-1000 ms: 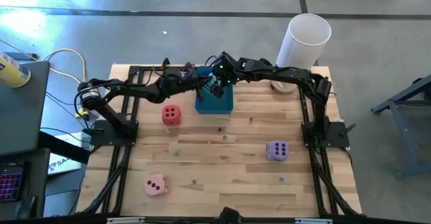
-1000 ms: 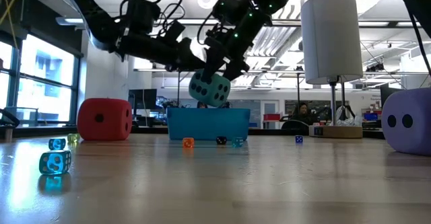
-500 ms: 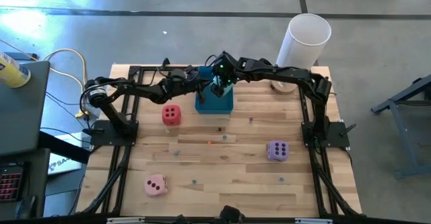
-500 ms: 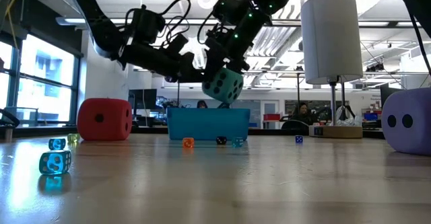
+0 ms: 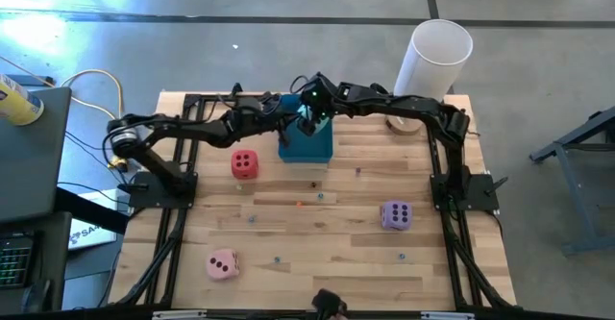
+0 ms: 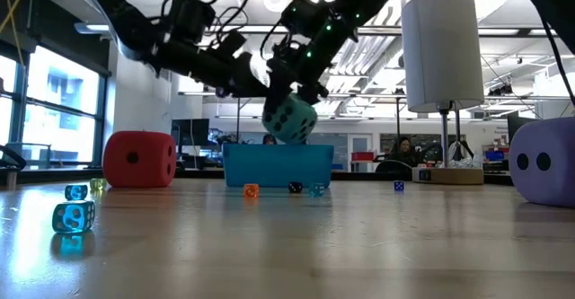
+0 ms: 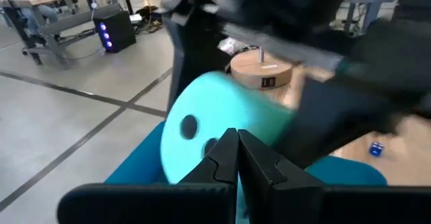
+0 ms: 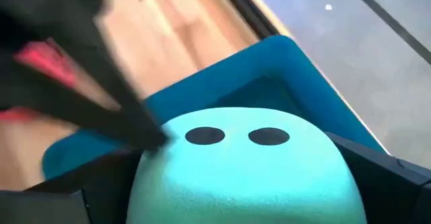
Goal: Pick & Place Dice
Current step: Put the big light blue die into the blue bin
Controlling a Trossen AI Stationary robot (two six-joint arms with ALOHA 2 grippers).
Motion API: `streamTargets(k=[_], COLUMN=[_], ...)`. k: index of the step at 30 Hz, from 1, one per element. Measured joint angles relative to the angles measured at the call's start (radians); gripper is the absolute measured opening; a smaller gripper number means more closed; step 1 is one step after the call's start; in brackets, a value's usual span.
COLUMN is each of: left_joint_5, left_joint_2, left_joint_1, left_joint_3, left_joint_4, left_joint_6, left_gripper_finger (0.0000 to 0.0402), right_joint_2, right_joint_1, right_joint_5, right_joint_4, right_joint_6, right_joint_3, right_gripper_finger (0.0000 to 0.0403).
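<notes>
- the teal die [image 6: 290,119] is hanging above the blue tray [image 6: 278,166], clear of its rim, with the right tool [image 6: 297,91] spread wide around it and gripping it from above.
- it is sitting tilted in that grip, one corner pointing down toward the tray; in the right wrist view a two-pip face [image 8: 237,136] is facing the camera. being a cube, it has no real long axis.
- the left tool [image 6: 254,76], its fingers pressed fully together and holding nothing, is hovering just beside the die; whether it is touching is hard to tell.
- risk, as i judge it: released while tilted, the soft die could be catching the tray's rim and tumbling out onto the table [image 5: 317,233].
- the two arms are crowding each other above the tray, so a nudge could be knocking the die askew.
- the red die [image 5: 244,163], purple die [image 5: 396,214] and pink die [image 5: 222,263] are lying on the table, well apart.
</notes>
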Motion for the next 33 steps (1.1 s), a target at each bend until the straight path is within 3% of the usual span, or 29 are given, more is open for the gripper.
streamTargets(k=[10,20,22,26,33], left_joint_5=[0.006,0.044,0.002,-0.177,-0.056], left_joint_2=[-0.088,-0.087,-0.087,-0.092,-0.082], left_joint_1=[-0.016,-0.146,-0.165,-0.186,-0.202], left_joint_3=[0.0,-0.005,-0.005,-0.005,-0.006], left_joint_4=[-0.17,-0.209,-0.211,-0.209,-0.184], left_joint_6=[-0.001,0.115,0.145,0.184,0.212], left_gripper_finger=[0.0,0.0,0.0,0.0,0.0], right_joint_2=[0.009,0.005,0.006,0.009,0.009], right_joint_1=[-0.007,-0.007,-0.008,-0.007,-0.004], right_joint_5=[0.005,0.013,0.009,0.005,0.004], right_joint_4=[0.052,0.094,0.111,0.104,0.109], right_joint_6=[0.037,0.102,0.12,0.121,0.165], right_joint_3=[-0.002,0.001,0.001,-0.003,-0.002], right_gripper_finger=[0.04,0.04,0.04,0.04,0.04])
